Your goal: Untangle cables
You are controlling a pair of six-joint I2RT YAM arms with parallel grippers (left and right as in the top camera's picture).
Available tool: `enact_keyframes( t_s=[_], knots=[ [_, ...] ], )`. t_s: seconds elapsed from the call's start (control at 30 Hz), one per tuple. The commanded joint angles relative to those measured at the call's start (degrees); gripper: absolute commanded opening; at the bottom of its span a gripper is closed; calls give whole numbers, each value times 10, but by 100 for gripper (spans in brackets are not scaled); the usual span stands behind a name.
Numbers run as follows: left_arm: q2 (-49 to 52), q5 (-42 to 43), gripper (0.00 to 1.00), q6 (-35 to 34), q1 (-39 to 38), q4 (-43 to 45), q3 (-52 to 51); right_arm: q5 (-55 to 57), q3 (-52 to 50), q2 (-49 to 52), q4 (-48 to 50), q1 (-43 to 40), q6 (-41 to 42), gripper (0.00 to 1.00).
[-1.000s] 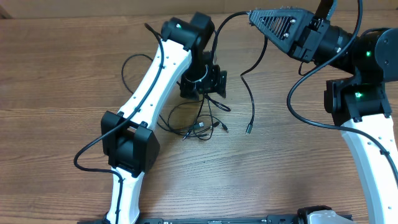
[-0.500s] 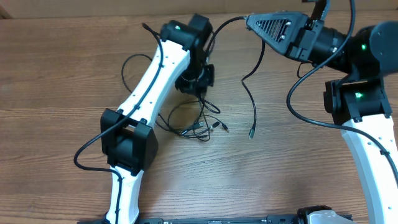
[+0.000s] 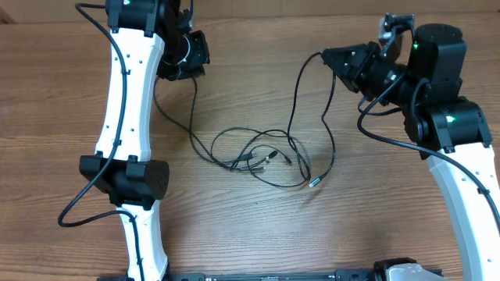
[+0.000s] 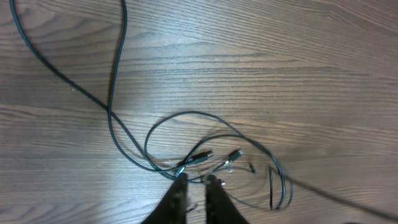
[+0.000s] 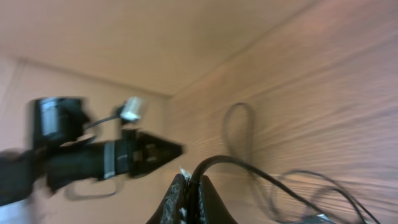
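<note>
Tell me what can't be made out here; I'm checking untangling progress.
- Left gripper: whether it holds one of the cables. In the left wrist view the fingertips overlap them; overhead, its own body hides the fingers.
- Crossings: overhead, the cables are too thin to tell which lies on top.
- Right gripper: the right wrist view is motion-blurred, so the path of the cable it holds is unclear.

Left arm: glossy white curved shells, boxy black joint housings, thick black wire looping outside. Right arm: same white shells, black housings, small green indicator lights. Fingers: black, tapered, matte.
</note>
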Motion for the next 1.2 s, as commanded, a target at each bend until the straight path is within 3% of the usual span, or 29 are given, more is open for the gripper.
enact_keyframes(
  t_s=[0.0,0.1,0.13,0.2,0.23,0.27,0.33,0.43,0.6,0.73,0.8,0.87,0.93,1.0,1.17],
  knots=[
    [-3,14,26,2,-1,-3,10,61,5,-2,-7,-1,-24,4],
    [-3,9,43,0,-10,0,3,-17,5,7,16,5,-25,4],
    [-3,0,57,-2,-16,5,-5,-100,5,15,54,9,-35,4],
    [-3,-22,65,-6,-20,11,-14,-225,5,25,129,13,-34,4],
    [-3,-42,68,-19,-23,14,-25,-313,5,32,215,14,-17,4],
    [-3,-47,69,-24,-23,16,-32,-334,5,34,253,14,-1,4],
    [-3,-47,82,-23,-23,19,-48,-333,5,34,289,14,12,4],
    [-3,-51,83,-23,-22,20,-68,-280,5,35,243,14,-6,4],
    [-3,-51,83,-23,-22,31,-92,-73,5,44,26,26,-36,4],
    [-3,-47,84,-23,-22,43,-96,-73,5,68,12,46,-39,4],
    [-3,-23,79,-13,-22,42,-96,-109,5,79,43,60,-40,4],
    [-3,39,75,56,-22,47,-96,-165,5,86,100,74,-39,4],
    [-3,89,81,112,-22,52,-96,-226,5,87,188,85,-21,4],
    [-3,89,86,122,-20,56,-96,-249,5,87,280,89,58,4],
    [-3,109,86,121,-10,54,-96,-288,5,87,561,83,254,3]
  ],
)
